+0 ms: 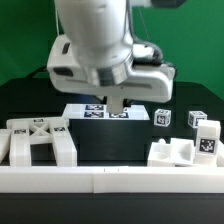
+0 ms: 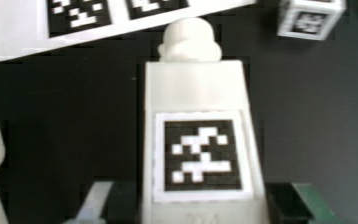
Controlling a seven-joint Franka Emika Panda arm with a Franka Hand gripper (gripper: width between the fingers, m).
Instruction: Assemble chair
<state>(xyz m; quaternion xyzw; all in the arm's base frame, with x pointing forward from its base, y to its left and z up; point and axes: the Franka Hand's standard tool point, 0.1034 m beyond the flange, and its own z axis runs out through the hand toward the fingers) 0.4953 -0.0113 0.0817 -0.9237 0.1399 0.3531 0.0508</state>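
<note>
Tagged chair part (image 2: 197, 120) clamped between fingers (image 2: 98, 203); black surface (image 2: 327, 120) beside them, marker board (image 2: 51, 35) beyond; green backdrop (image 1: 200, 30).

Open: bare table (image 1: 105, 146) centre | blocked: chair frame (image 1: 40, 140) exterior view's left, chair parts (image 1: 172, 152) right | rail (image 1: 110, 180) front

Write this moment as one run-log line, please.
pincer: shut on long white plastic chair part with rounded peg | black-and-white square tag: facing wrist camera | nearby: marker board
</note>
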